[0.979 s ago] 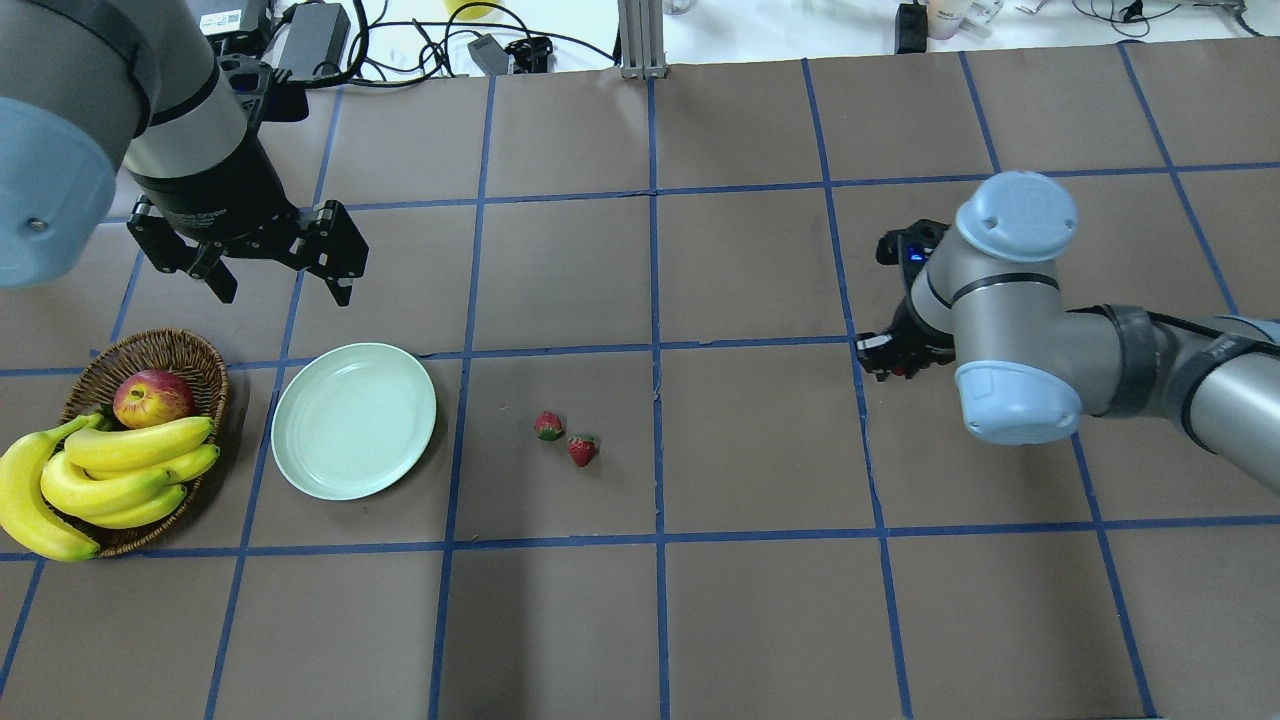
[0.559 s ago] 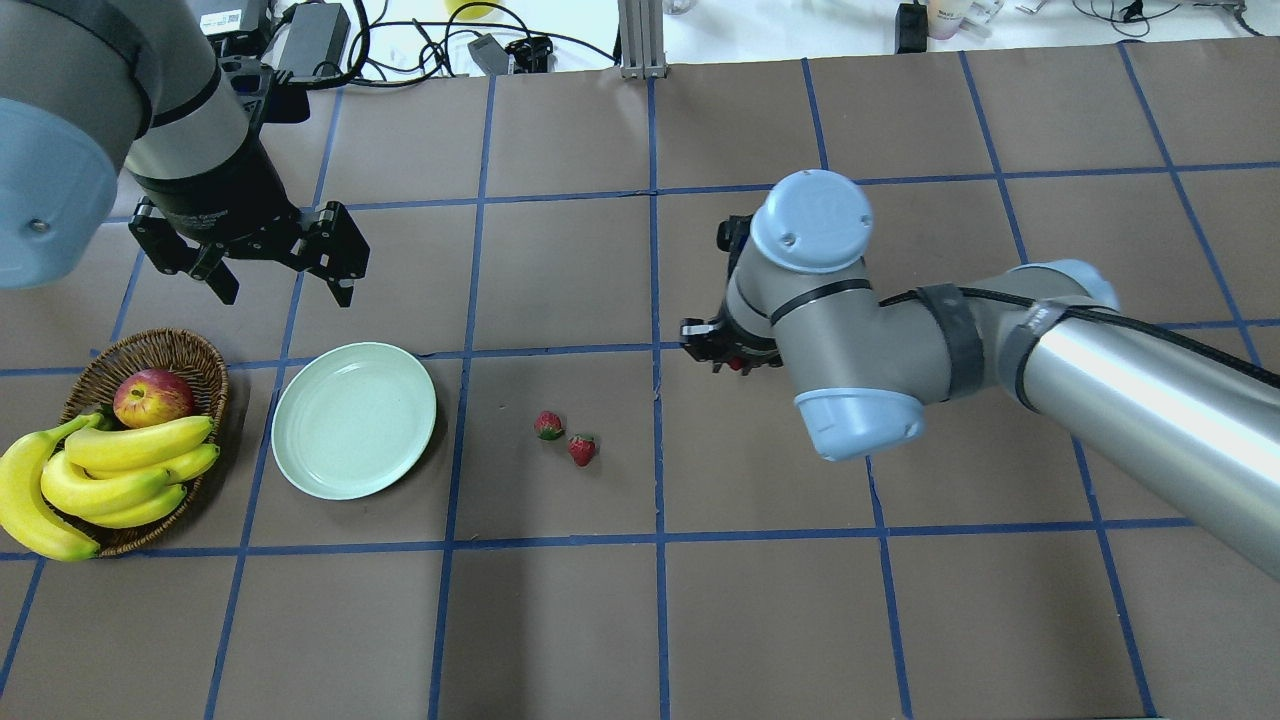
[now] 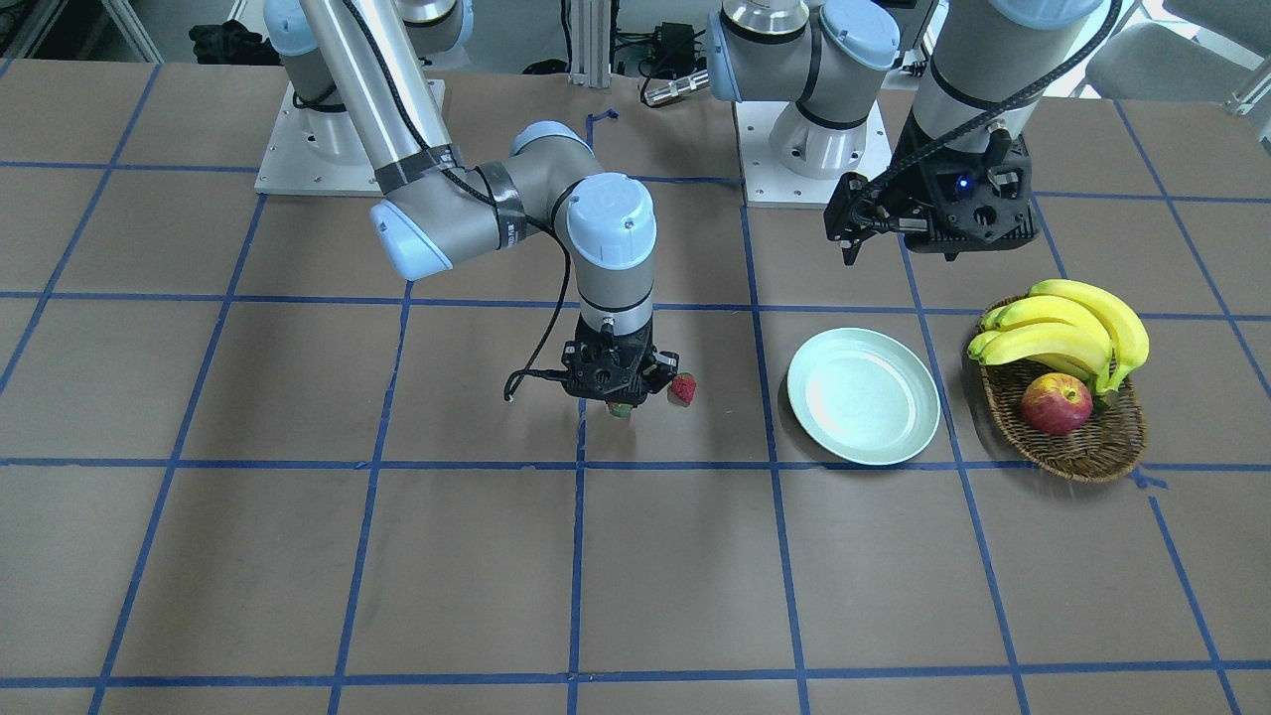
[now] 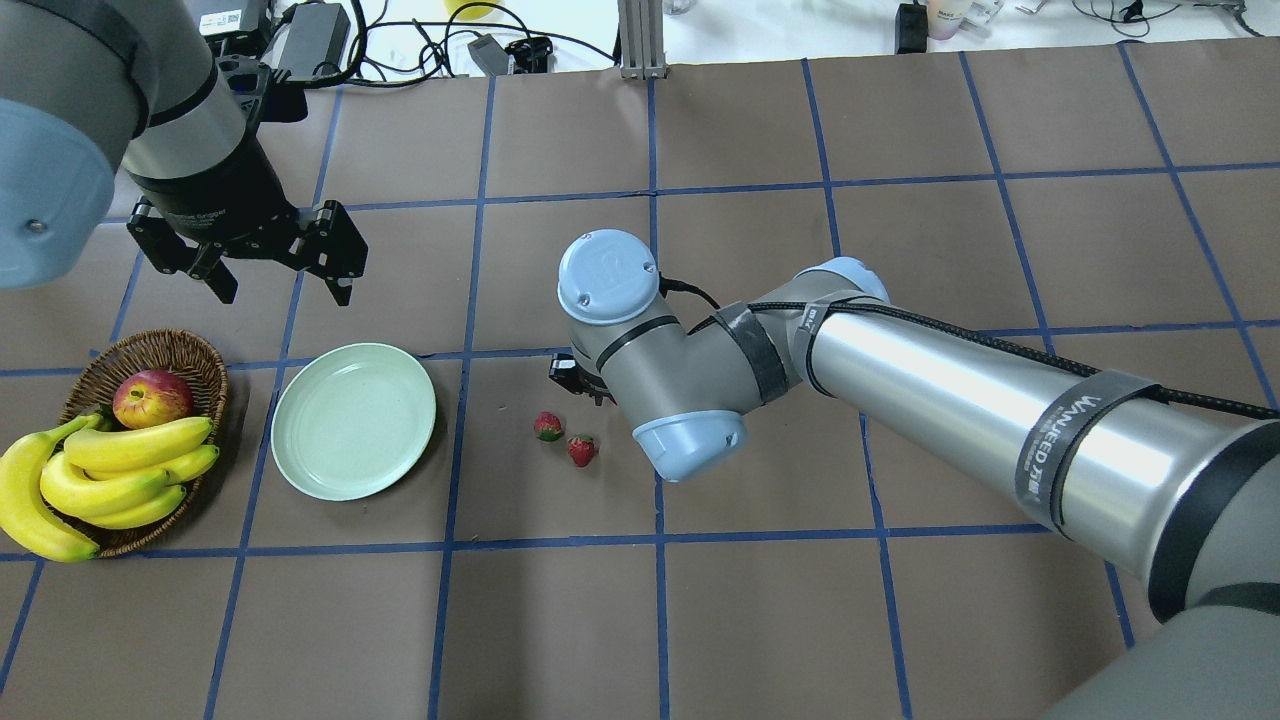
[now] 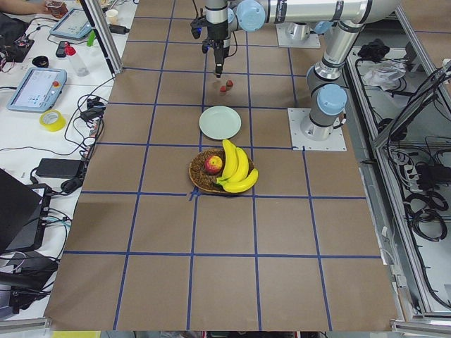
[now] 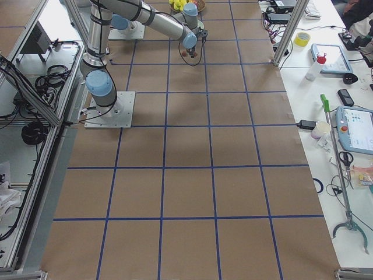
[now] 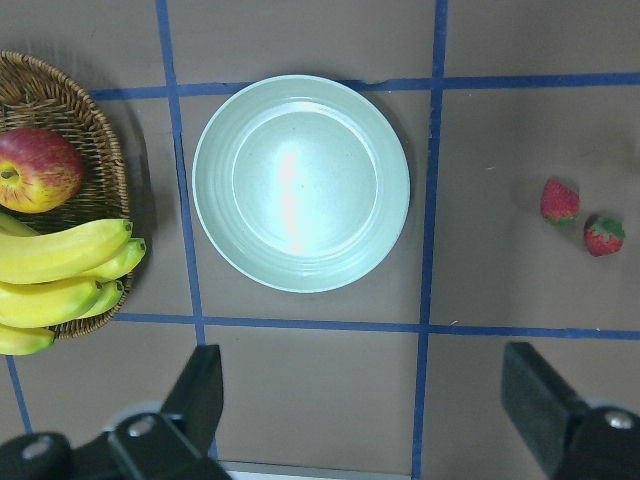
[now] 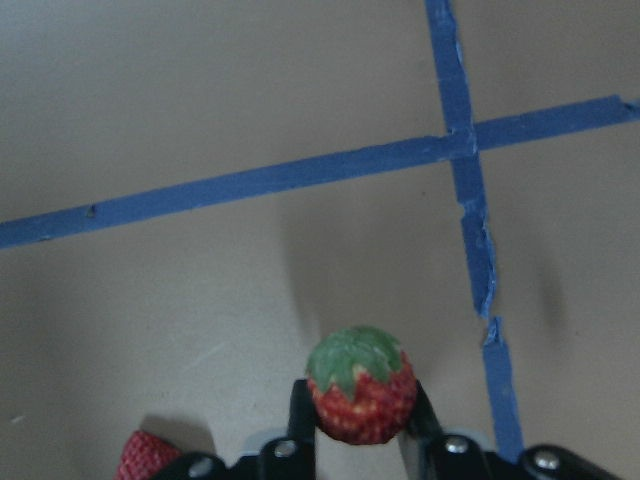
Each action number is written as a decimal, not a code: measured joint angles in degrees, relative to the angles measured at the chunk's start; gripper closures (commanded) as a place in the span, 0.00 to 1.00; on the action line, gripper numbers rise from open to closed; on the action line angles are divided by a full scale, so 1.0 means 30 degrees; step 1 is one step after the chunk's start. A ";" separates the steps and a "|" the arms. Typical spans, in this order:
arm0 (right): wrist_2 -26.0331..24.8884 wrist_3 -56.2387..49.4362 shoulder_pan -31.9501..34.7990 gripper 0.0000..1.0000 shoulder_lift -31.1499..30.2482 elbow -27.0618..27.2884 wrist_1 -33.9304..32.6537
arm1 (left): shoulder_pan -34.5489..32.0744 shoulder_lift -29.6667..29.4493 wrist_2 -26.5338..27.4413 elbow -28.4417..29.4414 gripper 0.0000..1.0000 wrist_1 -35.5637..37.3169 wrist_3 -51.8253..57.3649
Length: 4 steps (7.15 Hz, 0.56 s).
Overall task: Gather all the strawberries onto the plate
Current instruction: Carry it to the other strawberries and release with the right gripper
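Note:
My right gripper (image 8: 360,425) is shut on a strawberry (image 8: 362,392), green cap up, held just above the table. In the front view the gripper (image 3: 618,395) hangs over the table's middle with that berry (image 3: 622,409) under it. Two more strawberries (image 4: 548,426) (image 4: 581,451) lie on the brown table just beside it; one shows in the front view (image 3: 683,388). The mint-green plate (image 4: 353,420) is empty, to their left in the overhead view. My left gripper (image 4: 285,290) is open and empty, hovering behind the plate (image 7: 300,183).
A brown wicker basket (image 4: 190,350) with bananas (image 4: 120,470) and a red-yellow apple (image 4: 152,397) stands just left of the plate. Blue tape lines grid the table. Cables and boxes lie along the far edge (image 4: 330,40).
My right arm has swept left across the table with the strawberry in its gripper, ending next to the two loose strawberries. The left arm has not moved.

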 measured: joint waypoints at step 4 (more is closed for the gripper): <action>0.0078 -0.0164 0.0023 0.00 -0.0360 0.0133 0.0267 | 0.0012 -0.0136 -0.0122 0.0000 0.00 0.0342 -0.0054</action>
